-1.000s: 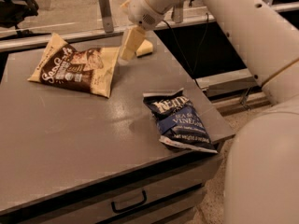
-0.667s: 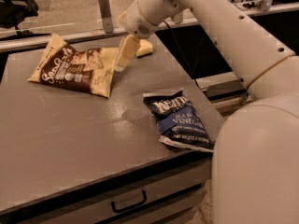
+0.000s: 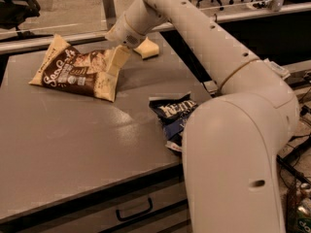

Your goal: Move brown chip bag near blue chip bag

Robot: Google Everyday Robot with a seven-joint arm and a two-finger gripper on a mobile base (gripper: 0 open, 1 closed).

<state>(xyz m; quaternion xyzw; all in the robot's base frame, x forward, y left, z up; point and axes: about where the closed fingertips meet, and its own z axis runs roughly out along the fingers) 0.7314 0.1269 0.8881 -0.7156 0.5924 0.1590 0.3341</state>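
The brown chip bag (image 3: 75,73), dark brown and cream with white script, lies flat at the back left of the grey table (image 3: 68,144). My gripper (image 3: 116,62) hangs from the white arm and points down at the bag's right edge, touching or just above it. The blue chip bag (image 3: 171,113), navy with white lettering, lies at the table's right edge. Its right part is hidden behind my arm's large elbow section (image 3: 238,154). The two bags lie well apart.
A small yellow sponge (image 3: 148,48) lies at the back of the table, just right of the gripper. A drawer with a dark handle (image 3: 133,210) sits under the table's front edge. Office chairs and a rail stand behind the table.
The gripper has moved left and down from beside the sponge onto the brown bag's right edge. The arm's elbow has swung in and now covers part of the blue bag.
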